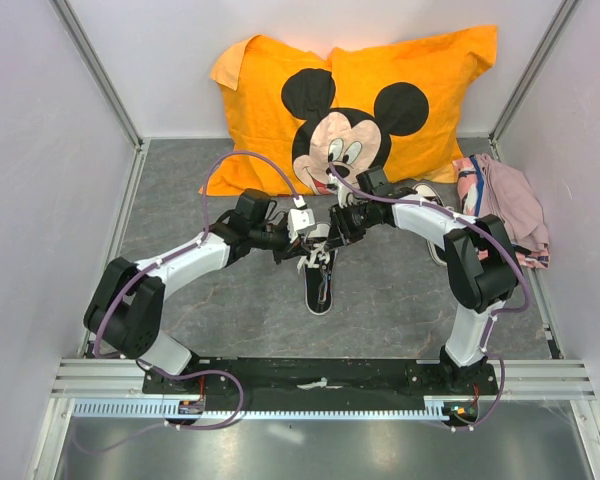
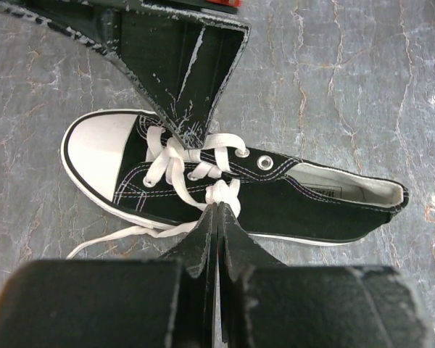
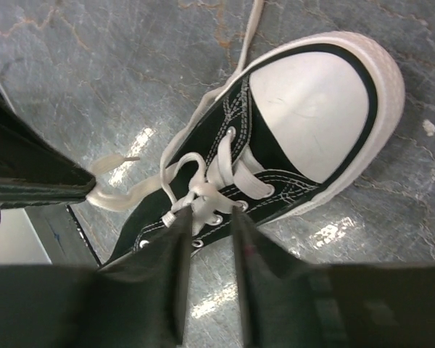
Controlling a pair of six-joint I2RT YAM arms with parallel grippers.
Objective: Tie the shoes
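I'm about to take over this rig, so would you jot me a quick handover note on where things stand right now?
Left hand: shut on a lace above the middle of the shoe.
Right hand: fingers a little apart at the lace crossing; whether it grips is unclear.
Shoe: upright on the table, under both hands; one lace end trails on the table.
Done: the shoe is laced; no bow visible.
Left: form and tighten the bow, then the other shoe, which is not clearly in view.
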